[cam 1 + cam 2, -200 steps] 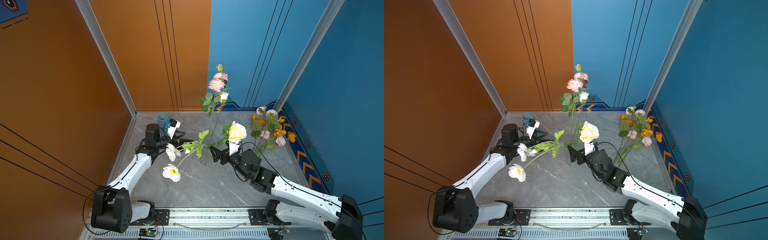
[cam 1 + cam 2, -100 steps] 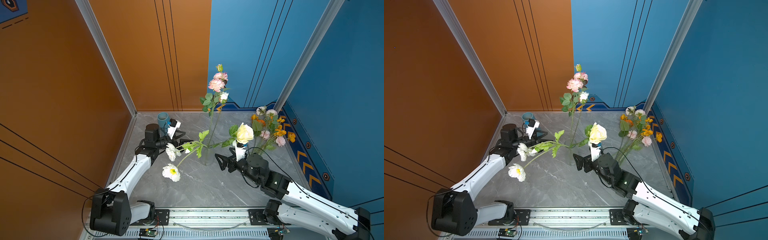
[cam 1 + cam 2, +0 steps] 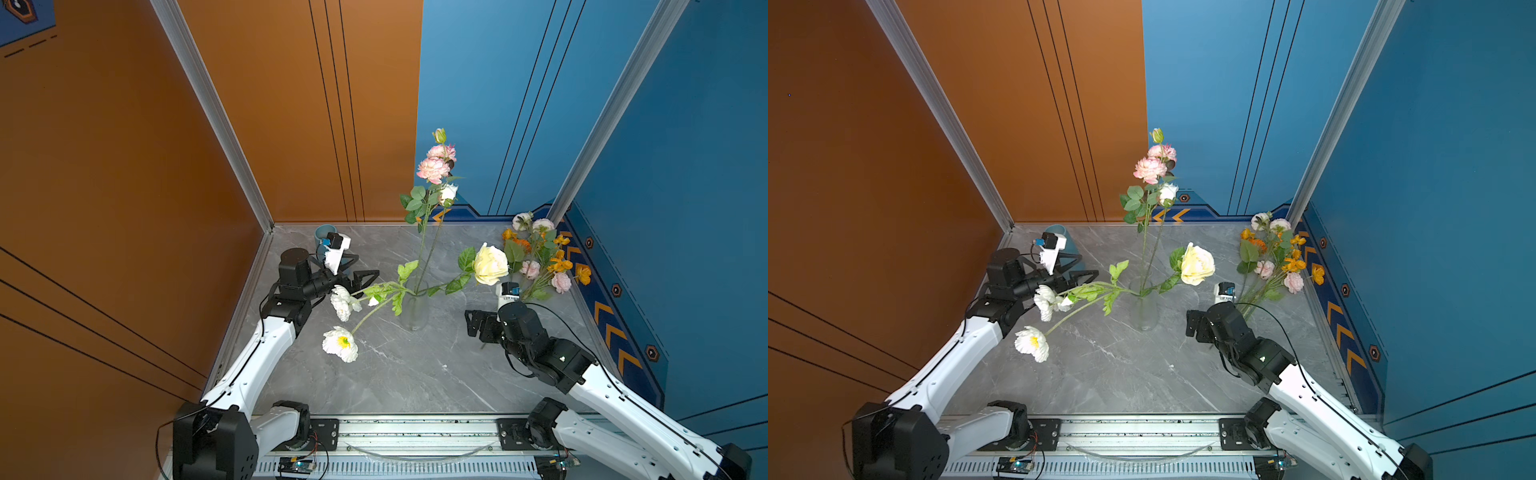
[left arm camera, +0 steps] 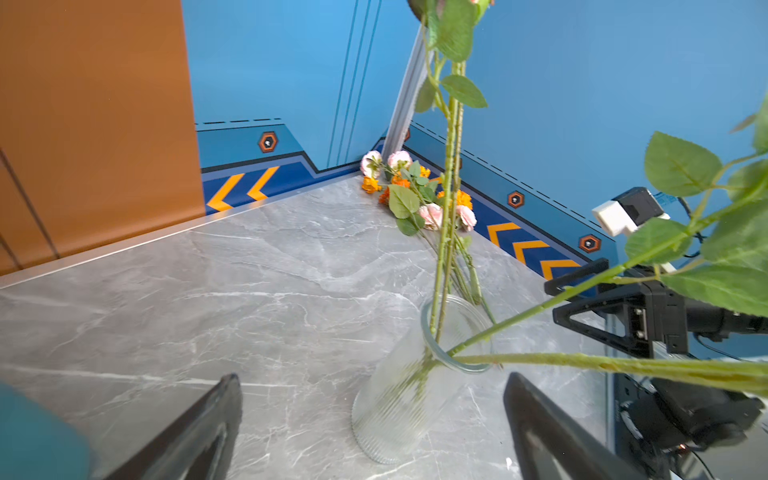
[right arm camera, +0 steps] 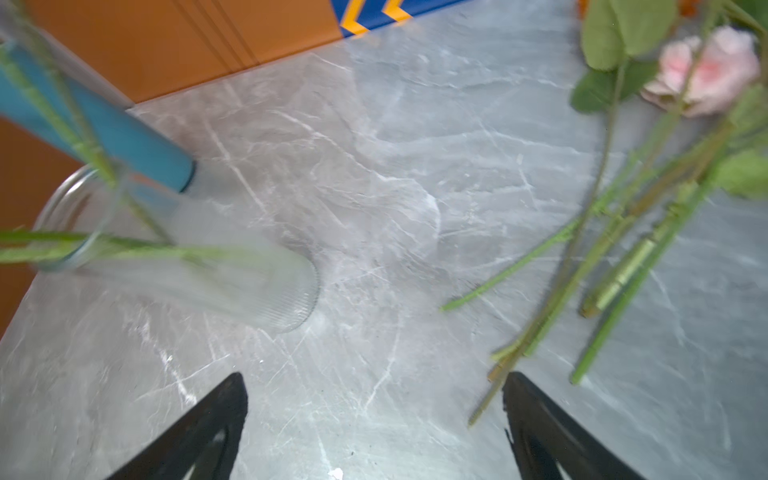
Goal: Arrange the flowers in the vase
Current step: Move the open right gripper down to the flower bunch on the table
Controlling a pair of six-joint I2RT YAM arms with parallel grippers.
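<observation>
Teal cup (image 3: 323, 232) in back-left corner, grey marble tabletop (image 3: 395, 374), orange wall (image 3: 124, 166), blue wall (image 3: 685, 166)

Clear ribbed glass vase (image 3: 414, 309) on a grey table (image 3: 415, 374) veined white like marble. Cream-yellow rose (image 3: 490, 258), pink ruffled blooms (image 3: 433, 169), white flower (image 3: 340, 343) with a yellow centre, and an orange-and-pink bunch (image 3: 540, 257). Teal cup (image 3: 322, 235). Orange wall (image 3: 124, 166), blue wall (image 3: 665, 166), and orange chevrons (image 3: 614, 334) on navy.

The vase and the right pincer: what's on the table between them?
Nothing: bare grey table lies between the vase and the right pincer, as both top views show.
</observation>
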